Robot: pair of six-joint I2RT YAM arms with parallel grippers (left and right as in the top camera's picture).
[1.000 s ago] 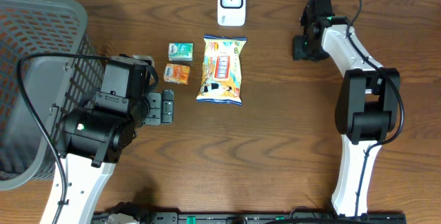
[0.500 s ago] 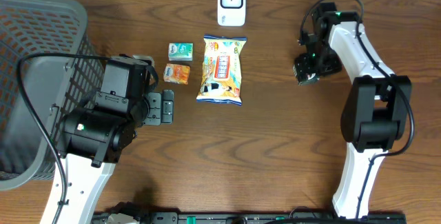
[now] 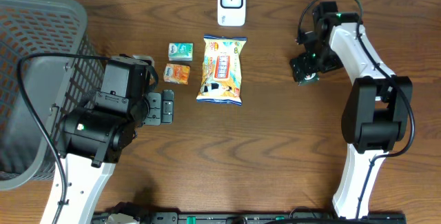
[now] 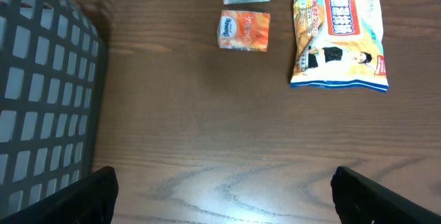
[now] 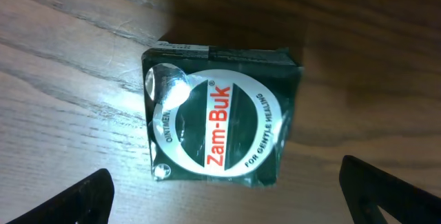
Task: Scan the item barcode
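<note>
Right gripper [image 5: 227,195], jaws wide and empty, hovers over the Zam-Buk box [image 5: 219,131] — left gripper [image 4: 224,200], also agape, well off.

Dark brown wood-grain table [image 3: 262,155]: grey plastic mesh basket [image 3: 41,17] at left, white rectangular plastic scanner [image 3: 231,3] at far edge, small green carton [image 3: 180,51] near small orange packet [image 3: 178,74], yellow snack bag [image 3: 222,69] just beside both, dark green square Zam-Buk ointment box [image 5: 219,126] lying flat, well apart to the right.

The Zam-Buk box [image 5: 220,138] is dark green with a white ring and red letters. The snack bag [image 3: 221,69] is yellow, white and blue. One small pack [image 3: 178,73] is orange. The table [image 3: 275,148] is brown with wavy lines.
</note>
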